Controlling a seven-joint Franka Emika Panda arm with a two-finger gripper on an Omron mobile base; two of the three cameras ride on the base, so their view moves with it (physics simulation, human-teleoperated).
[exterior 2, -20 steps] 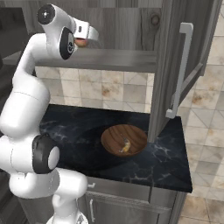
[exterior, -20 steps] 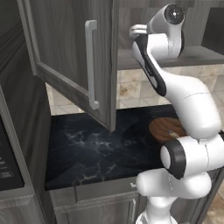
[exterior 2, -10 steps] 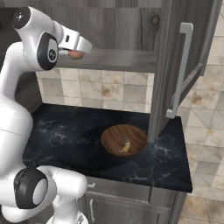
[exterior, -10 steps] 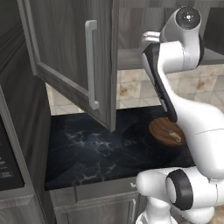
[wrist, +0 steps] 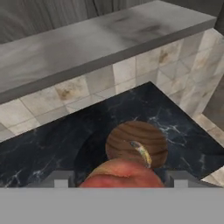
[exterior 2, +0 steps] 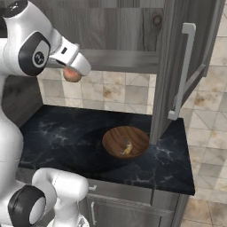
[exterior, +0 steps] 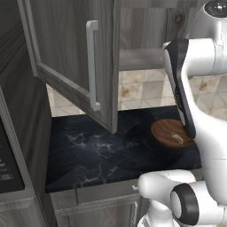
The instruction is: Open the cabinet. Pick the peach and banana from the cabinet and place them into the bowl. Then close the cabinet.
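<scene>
Peach [exterior 2: 72, 75] is clamped in our gripper [exterior 2: 75, 71], now swung out of the cabinet [exterior 2: 133, 26], high over the counter; banana [exterior 2: 127, 148] already lies in the bowl [exterior 2: 116, 138], so lowering comes next.

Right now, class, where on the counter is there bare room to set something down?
Free: the dark counter left of the bowl, and the strip in front of it. Crowded: the bowl already holds the banana, and the open cabinet door hangs beside it.
</scene>
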